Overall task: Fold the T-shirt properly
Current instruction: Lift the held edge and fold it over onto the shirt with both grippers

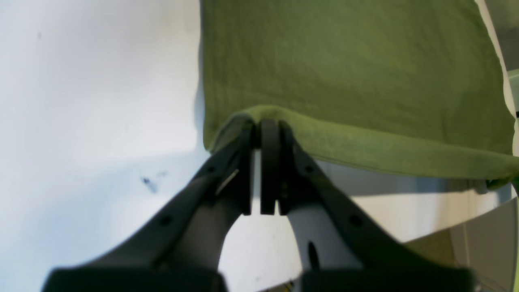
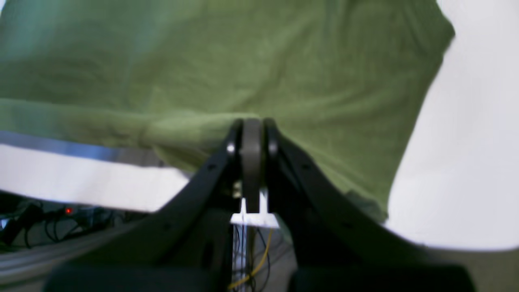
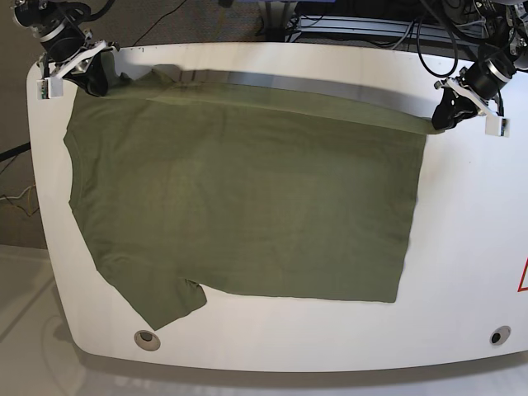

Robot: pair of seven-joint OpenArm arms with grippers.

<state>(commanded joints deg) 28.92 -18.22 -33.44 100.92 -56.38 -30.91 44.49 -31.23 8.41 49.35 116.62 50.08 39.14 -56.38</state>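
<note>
The olive-green T-shirt (image 3: 239, 198) lies spread over the white table (image 3: 462, 247), one sleeve at the near left. Its far edge is lifted into a taut fold between my two grippers. My left gripper (image 3: 439, 117) is shut on the far right corner of the shirt; in the left wrist view its jaws (image 1: 263, 123) pinch the green edge (image 1: 365, 146). My right gripper (image 3: 97, 76) is shut on the far left corner; in the right wrist view its jaws (image 2: 252, 123) pinch the cloth (image 2: 202, 81).
Cables (image 3: 363, 29) and dark equipment sit behind the table's far edge. Round holes (image 3: 147, 337) mark the table's near corners. A red mark (image 3: 523, 276) shows at the right edge. Bare table lies right of the shirt.
</note>
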